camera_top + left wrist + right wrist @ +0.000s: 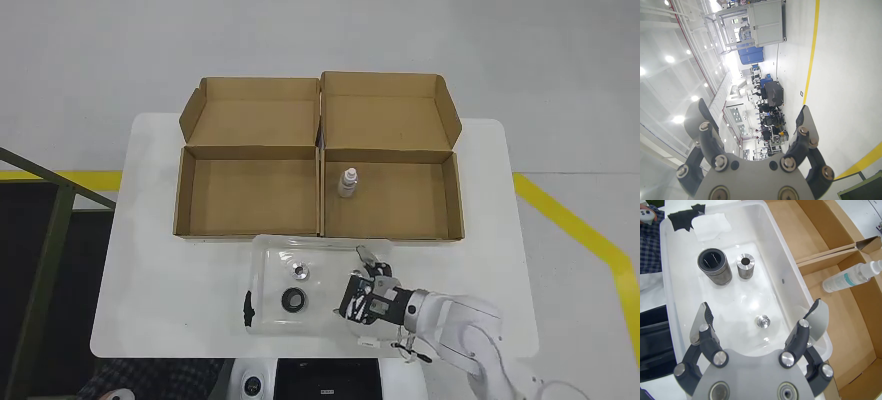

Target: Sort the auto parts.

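Right gripper (762, 304) hangs with jaws spread and empty over the small hex fitting (763, 321) on the clear bin (785, 255) floor; steel sleeve (745, 266) and bearing (714, 269) stand beyond. Likely the pick step: lower, close on the fitting, then carry it to a cardboard box (848, 317)

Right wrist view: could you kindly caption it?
Open right gripper above small silver hex bolt in translucent white plastic bin.
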Motion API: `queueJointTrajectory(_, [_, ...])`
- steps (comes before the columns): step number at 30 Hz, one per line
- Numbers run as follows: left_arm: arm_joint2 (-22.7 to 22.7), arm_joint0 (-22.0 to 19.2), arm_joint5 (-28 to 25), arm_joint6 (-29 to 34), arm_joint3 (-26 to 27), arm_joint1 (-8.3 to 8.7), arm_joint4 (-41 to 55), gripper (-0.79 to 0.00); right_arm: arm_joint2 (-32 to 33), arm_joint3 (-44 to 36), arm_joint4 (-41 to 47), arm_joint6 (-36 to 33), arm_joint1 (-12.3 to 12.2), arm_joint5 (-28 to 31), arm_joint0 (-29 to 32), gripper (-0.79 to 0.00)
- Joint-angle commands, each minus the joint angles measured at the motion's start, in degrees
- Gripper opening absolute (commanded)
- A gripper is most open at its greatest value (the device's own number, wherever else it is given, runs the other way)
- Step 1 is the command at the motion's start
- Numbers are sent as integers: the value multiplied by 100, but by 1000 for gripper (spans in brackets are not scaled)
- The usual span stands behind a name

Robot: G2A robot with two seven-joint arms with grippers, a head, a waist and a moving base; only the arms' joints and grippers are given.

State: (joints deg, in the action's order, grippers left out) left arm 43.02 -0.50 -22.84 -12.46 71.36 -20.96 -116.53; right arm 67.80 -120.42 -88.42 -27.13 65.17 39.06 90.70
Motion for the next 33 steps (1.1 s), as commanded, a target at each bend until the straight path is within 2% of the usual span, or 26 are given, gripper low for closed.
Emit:
queueJointTrajectory(1, [0, 0, 0, 0, 0, 0, 0, 0, -33, 18, -57, -30, -6, -14, 0, 0])
queueJointTrajectory(16, [0, 0, 0, 0, 0, 0, 0, 0, -332, 106, -327, -537, -6, -292, -186, 0])
queueJointTrajectory(24, [0, 0, 0, 0, 0, 0, 0, 0, -470, 174, -440, -785, -2, -402, -274, -169])
queueJointTrajectory(27, [0, 0, 0, 0, 0, 0, 0, 0, -523, 189, -488, -857, 1, -439, -310, -259])
queueJointTrajectory(33, [0, 0, 0, 0, 0, 0, 0, 0, -600, 179, -633, -1006, 2, -549, -338, -268])
